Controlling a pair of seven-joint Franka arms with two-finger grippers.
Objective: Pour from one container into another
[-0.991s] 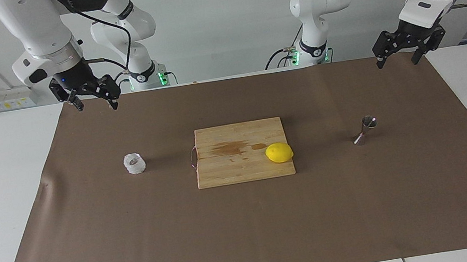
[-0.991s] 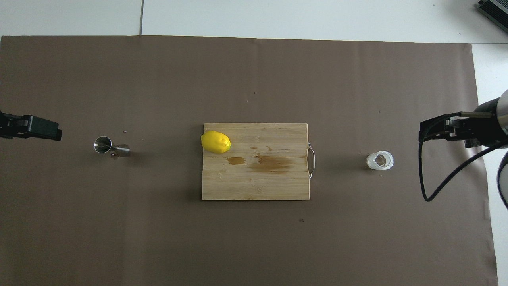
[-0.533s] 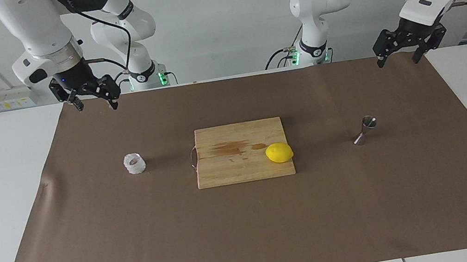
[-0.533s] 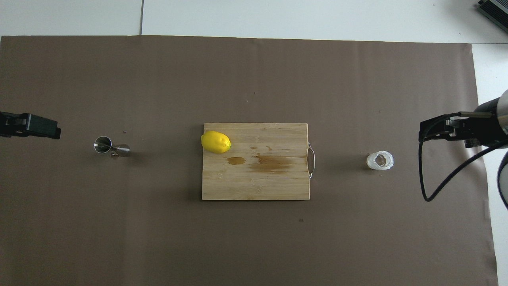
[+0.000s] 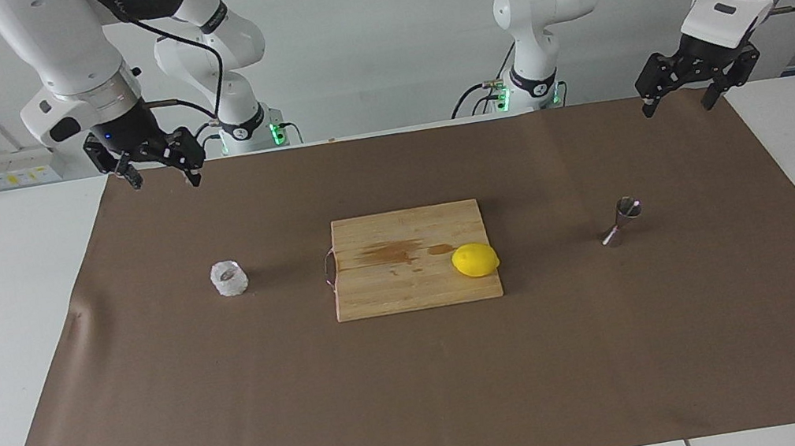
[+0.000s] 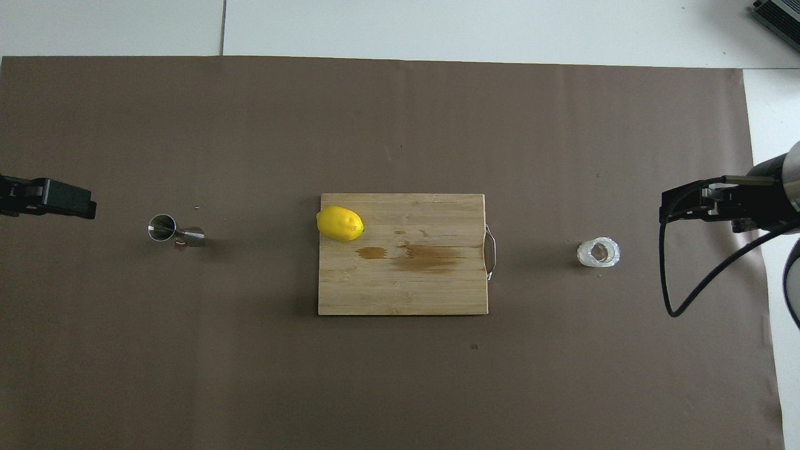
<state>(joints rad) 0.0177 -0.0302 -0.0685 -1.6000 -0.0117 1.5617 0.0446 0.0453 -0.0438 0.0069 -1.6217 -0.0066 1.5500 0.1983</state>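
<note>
Glass is the bit that worries me here. The cup (image 5: 229, 278) is squat, with a frosty textured wall, so my guess is a two-finger pinch could skid round it or tip it on the way up, and whatever's inside (can't tell if there's anything) ends up on the brown mat (image 5: 425, 394) instead. The jigger (image 5: 621, 221) looks even touchier: narrow waist, small foot, tiny mouth. Pour a bit off-centre or bump it with the cup and I'd expect it to topple. It stands loose, nobody's holding it.

Where stuff sits: the right gripper (image 5: 161, 176) hangs up in the air over the mat's right part, about midway front to back, fingers spread wide, nothing in them. The cup is on the mat well below it, slightly toward the table's middle from the gripper. Well apart, no contact.

The left gripper (image 5: 679, 100) is the mirror image at its own end, also spread open and empty, over the mat's left part, about midway front to back. The jigger stands on the mat well away from it, a bit toward the middle.

Between cup and jigger there's the board (image 5: 417, 296) with a lemon (image 5: 475, 259) on it, so carrying the cup across means clearing those too. Nothing's been picked up yet.
</note>
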